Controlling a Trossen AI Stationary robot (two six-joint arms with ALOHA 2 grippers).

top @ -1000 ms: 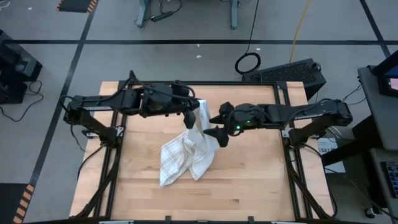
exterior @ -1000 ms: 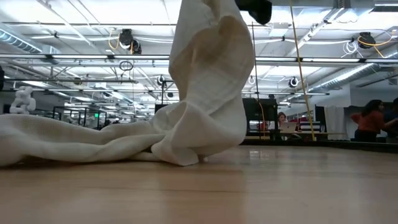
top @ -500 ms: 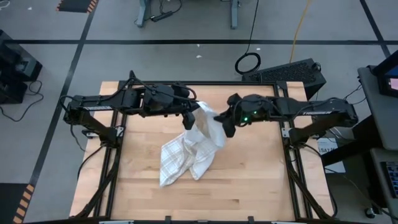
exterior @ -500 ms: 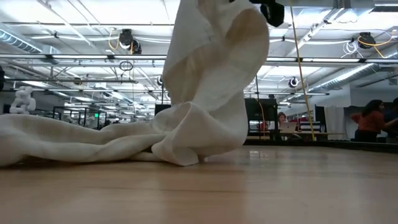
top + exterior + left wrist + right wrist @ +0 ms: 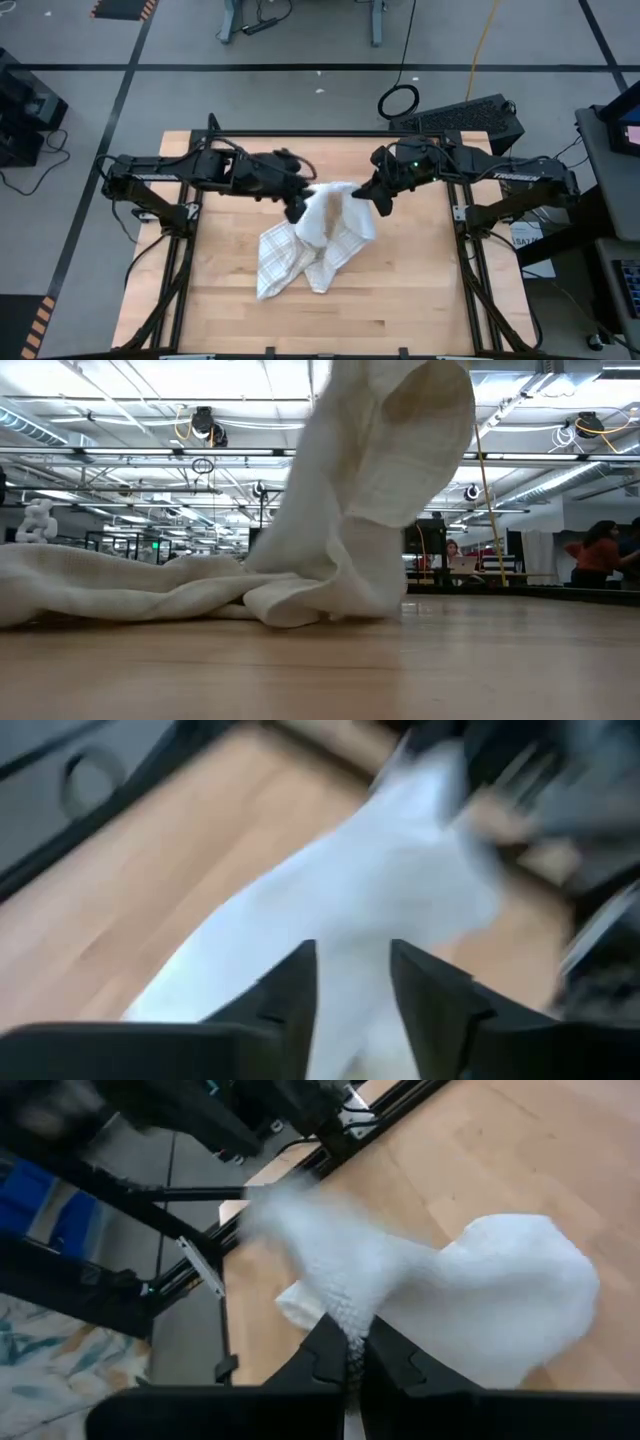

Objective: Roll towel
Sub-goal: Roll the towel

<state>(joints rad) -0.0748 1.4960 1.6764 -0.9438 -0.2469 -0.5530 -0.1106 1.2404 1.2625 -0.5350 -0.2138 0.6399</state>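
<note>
Overhead, right end effector (image 5: 372,197) clamped on lifted towel (image 5: 322,232), left end effector (image 5: 297,208) fingers parted astride it, wooden table (image 5: 420,280).

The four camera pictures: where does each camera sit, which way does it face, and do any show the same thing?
High view: overhead, facing down on the wooden table; both dark arms show.
Low view: at tabletop height, facing the room; no arm shows.
Left wrist view: on the left arm, past the parted left fingers.
Right wrist view: on the right arm, past the right fingers pinching cloth.
All share the thin white checked cloth towel.
</note>
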